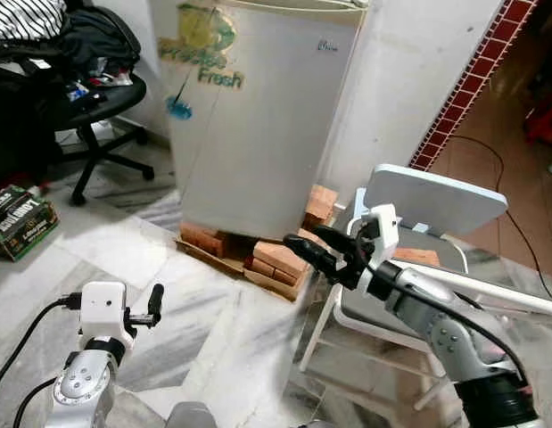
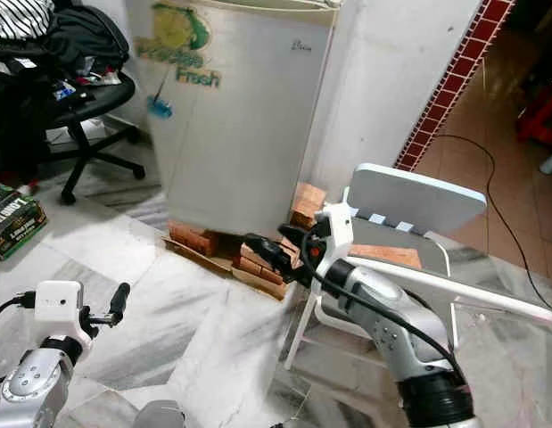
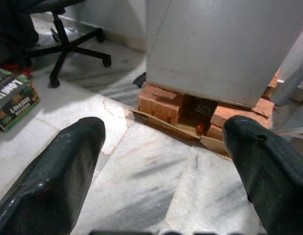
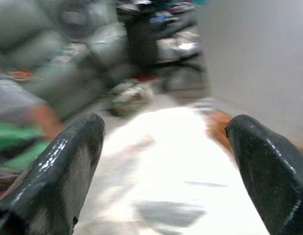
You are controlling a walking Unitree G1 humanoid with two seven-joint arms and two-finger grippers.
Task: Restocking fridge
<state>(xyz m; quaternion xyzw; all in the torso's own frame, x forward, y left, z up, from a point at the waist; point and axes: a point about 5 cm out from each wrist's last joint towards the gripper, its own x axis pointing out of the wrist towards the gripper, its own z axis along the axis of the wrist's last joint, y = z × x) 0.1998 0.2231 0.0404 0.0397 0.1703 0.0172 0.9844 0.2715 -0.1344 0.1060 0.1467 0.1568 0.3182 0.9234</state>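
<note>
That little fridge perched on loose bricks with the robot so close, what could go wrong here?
Three things, I would guess. The fridge stands on stacked bricks, so a hard tug on its closed door might rock it. The white chair sits right beside the raised right gripper, whose arm could knock it. The left gripper hangs low and open, with black cables trailing from that arm that might snag.

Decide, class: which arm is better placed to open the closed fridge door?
Probably right. The right gripper is raised, open, extended toward the fridge; the left gripper is open too, but sits lower and farther back.
</note>
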